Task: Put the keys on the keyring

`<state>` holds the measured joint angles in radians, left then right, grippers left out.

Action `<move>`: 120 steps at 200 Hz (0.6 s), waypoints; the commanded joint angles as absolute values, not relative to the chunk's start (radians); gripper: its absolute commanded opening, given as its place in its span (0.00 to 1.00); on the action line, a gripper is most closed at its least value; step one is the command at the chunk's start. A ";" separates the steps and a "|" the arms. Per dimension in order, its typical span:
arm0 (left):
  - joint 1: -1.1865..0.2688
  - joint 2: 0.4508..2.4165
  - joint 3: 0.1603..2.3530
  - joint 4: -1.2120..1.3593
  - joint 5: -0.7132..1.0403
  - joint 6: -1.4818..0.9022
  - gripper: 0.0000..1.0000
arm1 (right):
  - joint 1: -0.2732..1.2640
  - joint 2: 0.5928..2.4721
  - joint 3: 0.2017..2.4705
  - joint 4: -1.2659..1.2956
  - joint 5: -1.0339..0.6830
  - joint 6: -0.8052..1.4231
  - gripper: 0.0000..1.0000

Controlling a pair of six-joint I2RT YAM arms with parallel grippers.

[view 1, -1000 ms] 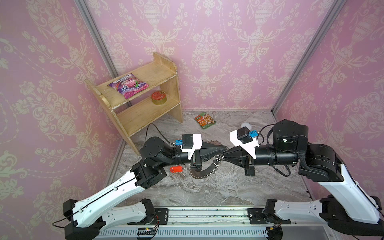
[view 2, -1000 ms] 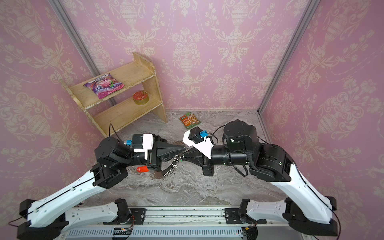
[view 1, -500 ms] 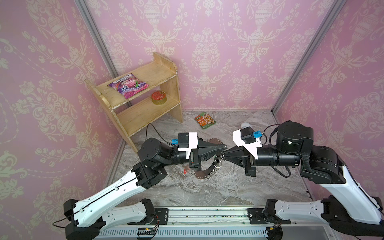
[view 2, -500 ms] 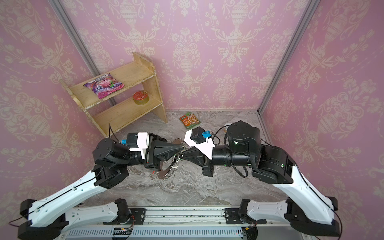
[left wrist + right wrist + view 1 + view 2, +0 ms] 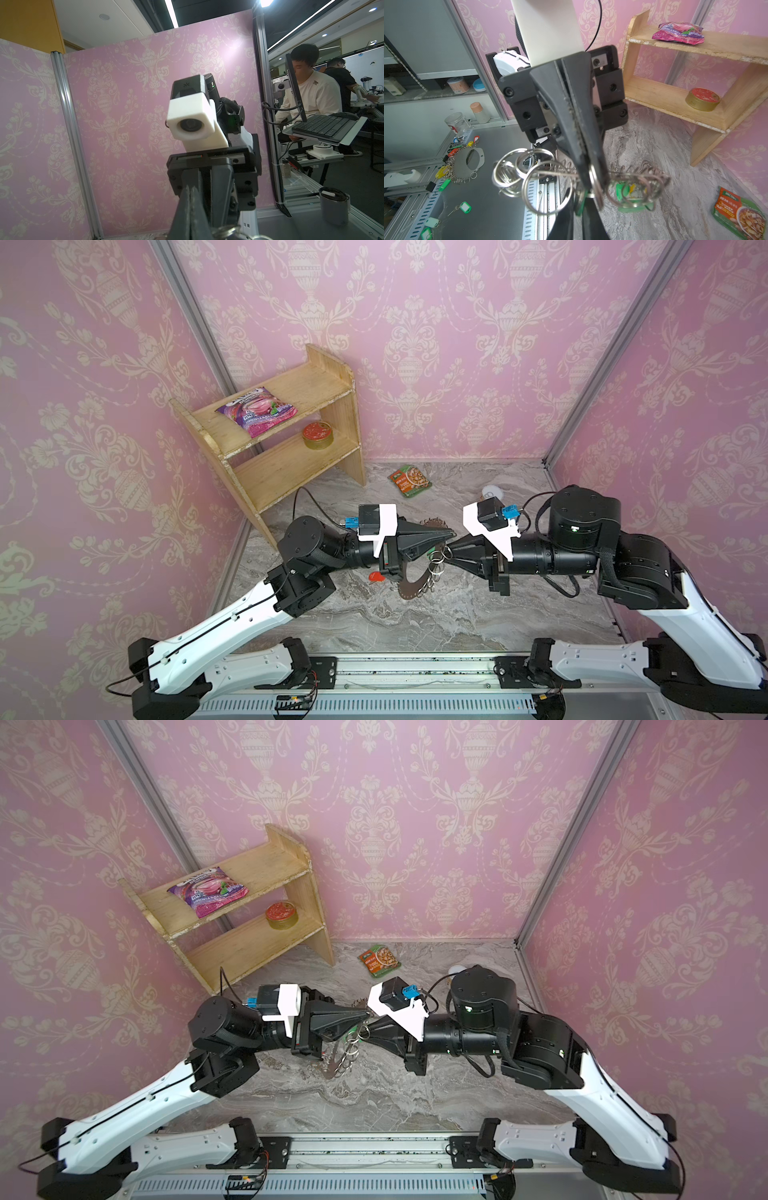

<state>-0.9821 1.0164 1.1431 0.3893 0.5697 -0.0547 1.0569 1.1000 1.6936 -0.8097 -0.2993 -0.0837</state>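
The keyring (image 5: pixel 409 592) is a brown plate rimmed with wire loops (image 5: pixel 347 1052), and it hangs below the two grippers in both top views. The left gripper (image 5: pixel 451 536) (image 5: pixel 367 1015) is shut on its upper edge, and its fingers (image 5: pixel 190 207) are pressed together. The right gripper (image 5: pixel 449 552) (image 5: pixel 370 1031) meets it tip to tip. In the right wrist view the right gripper (image 5: pixel 584 194) has a green key (image 5: pixel 581 204) and loops at its fingertips. Green keys (image 5: pixel 620 191) and a yellow one (image 5: pixel 632 188) hang on the ring. A red key (image 5: pixel 376 576) shows by the plate's left end.
A wooden shelf (image 5: pixel 291 472) at the back left holds a purple packet (image 5: pixel 257 410) and a red-lidded tin (image 5: pixel 318 435). A green-orange food packet (image 5: pixel 410 481) lies on the marble floor. Outside the cell a second ring plate (image 5: pixel 471 162) and loose tags (image 5: pixel 465 207) lie on a metal bench.
Both grippers stay tip to tip, with the left wrist drawn slightly left and the right slightly right. The hanging plate has swung, and the red key now shows closer to it.
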 commanded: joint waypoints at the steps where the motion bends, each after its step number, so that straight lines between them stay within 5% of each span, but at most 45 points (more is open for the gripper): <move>1: -0.967 1.011 1.135 0.466 0.568 -0.063 0.00 | 1.065 1.107 1.677 -0.833 -0.307 -0.071 0.15; 120: -0.893 1.025 1.098 0.573 0.704 -0.201 0.00 | 1.064 1.021 1.659 -0.871 -0.216 -0.067 0.41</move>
